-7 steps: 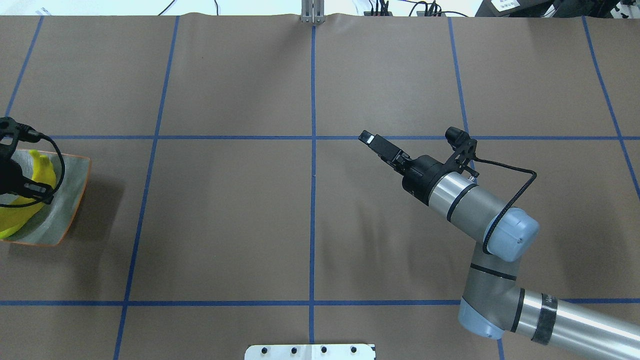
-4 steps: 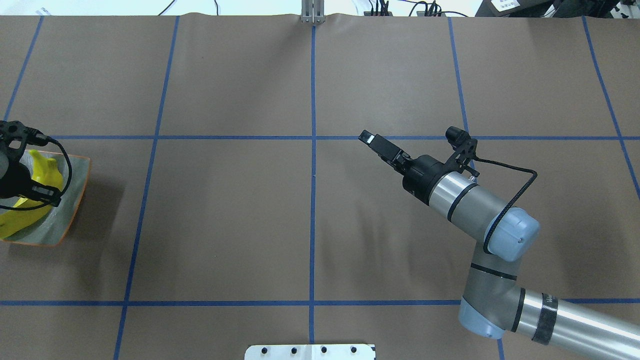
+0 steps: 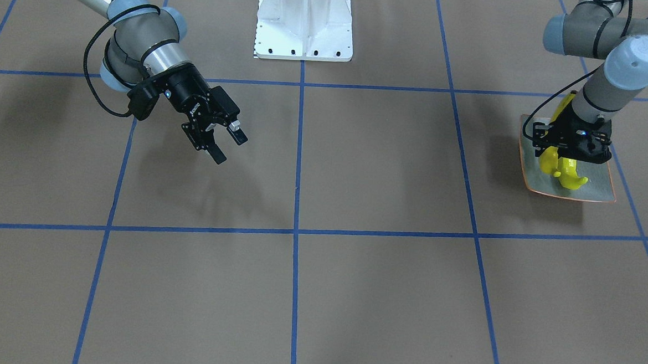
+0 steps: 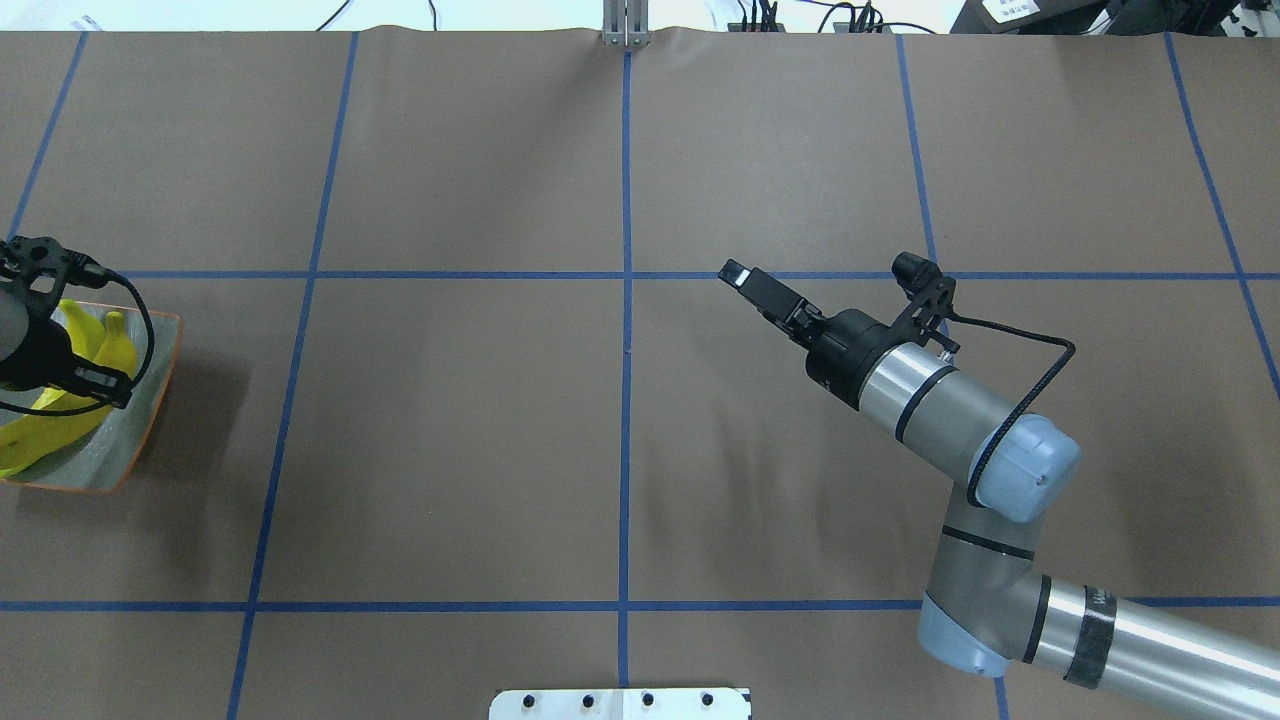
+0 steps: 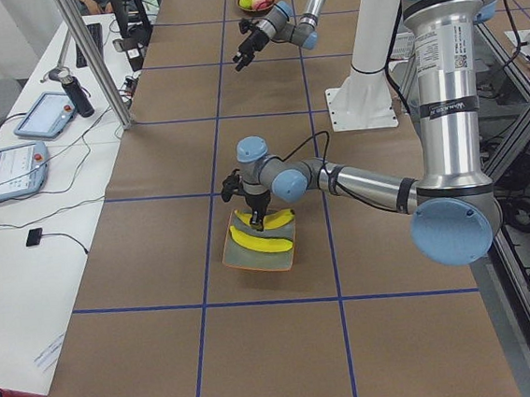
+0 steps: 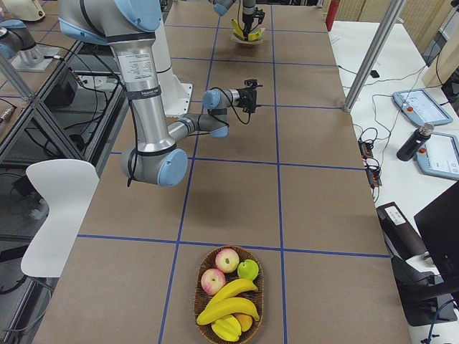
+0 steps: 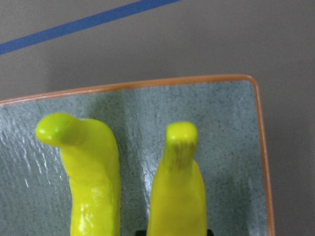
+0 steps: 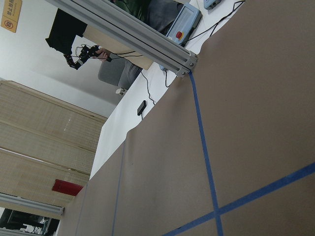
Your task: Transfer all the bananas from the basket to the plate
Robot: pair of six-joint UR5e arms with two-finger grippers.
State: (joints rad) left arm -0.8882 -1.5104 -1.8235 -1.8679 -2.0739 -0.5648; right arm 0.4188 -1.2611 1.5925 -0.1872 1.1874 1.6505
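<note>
The plate [image 3: 595, 188] lies at the table's left end, seen from the robot. My left gripper [image 3: 563, 160] hangs low over it, shut on a yellow banana [image 7: 177, 196] whose tip points at the plate's rim [image 7: 221, 81]. A second banana [image 7: 93, 172] lies on the plate beside it. The basket [image 6: 262, 290] stands at the far right end and holds more bananas [image 6: 228, 301] with other fruit. My right gripper [image 3: 230, 149] hovers open over bare table, right of the middle, with nothing between its fingers.
Two red apples [image 6: 226, 259] and a green one [image 6: 248, 269] share the basket. The white robot base [image 3: 305, 20] sits at the table's near middle edge. Blue tape lines grid the brown table. A metal post [image 4: 625, 25] stands at the far edge.
The left gripper has shifted a little to the right over the plate, carrying its banana along, so two banana tips now show side by side. The right arm has stayed still.
</note>
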